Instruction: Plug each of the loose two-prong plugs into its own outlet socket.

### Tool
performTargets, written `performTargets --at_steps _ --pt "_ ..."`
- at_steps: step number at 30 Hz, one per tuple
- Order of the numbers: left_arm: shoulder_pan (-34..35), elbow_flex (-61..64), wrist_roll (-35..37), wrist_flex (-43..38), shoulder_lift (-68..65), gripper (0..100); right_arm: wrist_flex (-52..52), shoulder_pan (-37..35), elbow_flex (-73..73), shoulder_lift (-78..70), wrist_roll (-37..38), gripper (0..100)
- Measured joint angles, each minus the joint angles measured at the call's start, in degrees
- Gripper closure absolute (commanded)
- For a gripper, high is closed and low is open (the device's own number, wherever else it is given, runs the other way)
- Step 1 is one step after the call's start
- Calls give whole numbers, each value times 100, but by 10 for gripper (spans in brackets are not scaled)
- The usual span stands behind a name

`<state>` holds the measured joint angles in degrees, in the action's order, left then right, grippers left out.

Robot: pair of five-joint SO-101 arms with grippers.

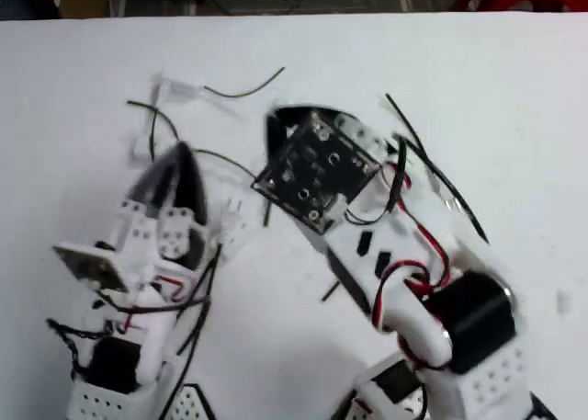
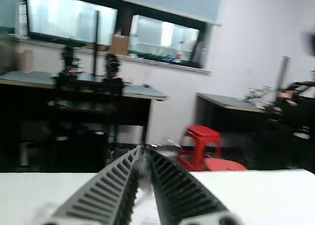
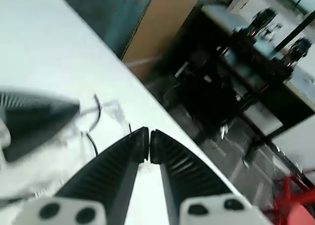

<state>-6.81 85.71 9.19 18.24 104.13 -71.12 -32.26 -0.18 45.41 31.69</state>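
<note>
the left gripper [image 1: 182,152] rests low over the white table [image 1: 478,80], its black fingers pointing toward the far edge. in the left wrist view the two ribbed fingers [image 2: 115,185] meet at their tips, so it is closed; a pale blur sits in the slit between them, and i cannot tell whether anything is pinched there.

a white two-prong plug [image 1: 230,220] lies on the table just beside the left gripper, between it and the right arm, prongs pointing toward the far edge. it touches neither gripper. a second plug [image 1: 170,89], pale and blurred, lies beyond the left gripper's tips, nearer the far edge, with a thin black wire [image 1: 248,89] trailing from it toward the right arm's side.

the right gripper [image 1: 276,124] is near the left gripper, across the loose wires from it, partly under the black circuit board [image 1: 317,172] on its own wrist. in the right wrist view its fingertips [image 3: 140,136] stand almost touching, a hairline gap between them and nothing held.

past the table edge beyond the left gripper, a red stool [image 2: 199,141] stands on the floor.
</note>
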Motion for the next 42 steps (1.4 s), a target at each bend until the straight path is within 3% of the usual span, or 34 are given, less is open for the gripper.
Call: performTargets --at_steps 6,13,16,21,24,31,38,42 --pt "826 -105 149 -281 -703 976 -677 1433 818 18 -396 979" --pt "1020 -1969 176 -26 -4097 934 -686 2664 2532 18 -624 977" --pt "1020 -3007 176 835 -5785 839 -563 2743 3341 9 -651 974" --pt "1020 -4800 176 3007 -7578 827 308 2778 4905 9 -686 974" --pt "1020 -5512 88 3912 -8149 827 1020 2778 5811 9 -695 974" --pt "308 -5785 -774 4325 -8941 827 2163 2787 7165 9 -695 974" --pt "185 -5758 -765 4835 -9090 827 2505 2769 7569 9 -703 974" --pt "167 -5301 -765 4607 -9099 826 2523 2769 7569 9 -703 974"
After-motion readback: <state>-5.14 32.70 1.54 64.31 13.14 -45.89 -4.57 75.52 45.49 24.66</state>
